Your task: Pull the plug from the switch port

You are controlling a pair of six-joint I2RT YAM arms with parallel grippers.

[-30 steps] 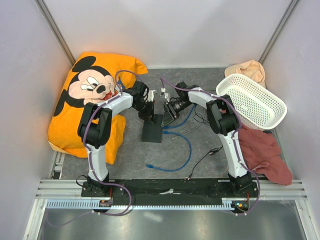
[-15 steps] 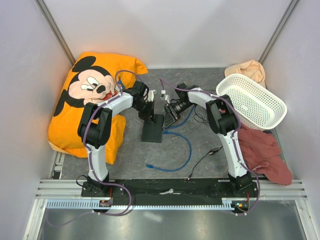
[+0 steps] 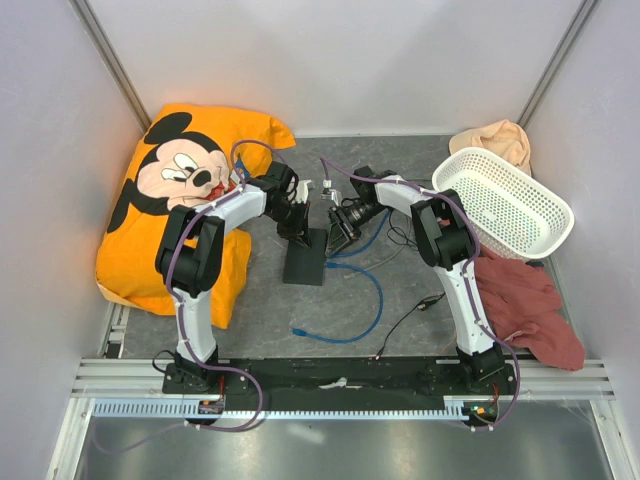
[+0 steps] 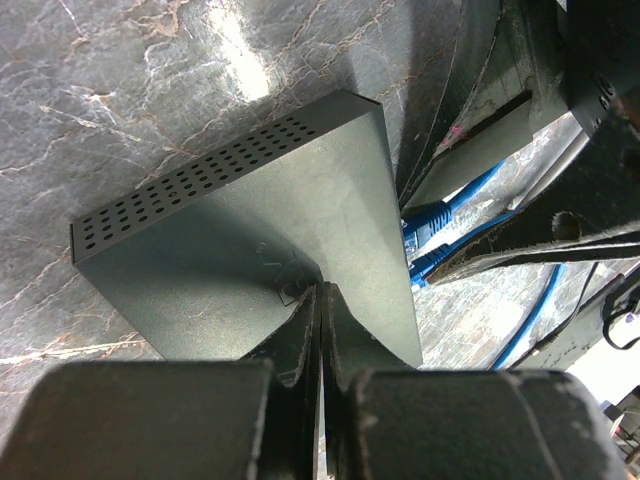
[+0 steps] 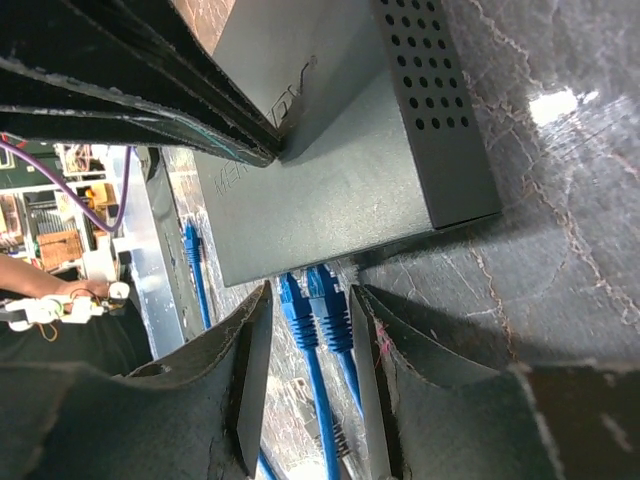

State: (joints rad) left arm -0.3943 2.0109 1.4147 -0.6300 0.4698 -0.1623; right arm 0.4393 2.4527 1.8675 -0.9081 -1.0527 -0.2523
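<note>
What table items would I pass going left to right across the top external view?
Orange Mickey Mouse cushion → flat matte-black rectangular box → white perforated plastic basket. The blue cable and the cloths overlap these, so they are left out.

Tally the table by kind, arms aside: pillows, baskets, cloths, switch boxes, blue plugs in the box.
Pillow: 1
Basket: 1
Cloths: 2 (tan cloth, red cloth)
Switch: 1
Blue plugs in it: 2
Total: 7

Pillow [image 3: 135, 255] left — switch [image 3: 305, 262] centre — basket [image 3: 500, 205] right.
</note>
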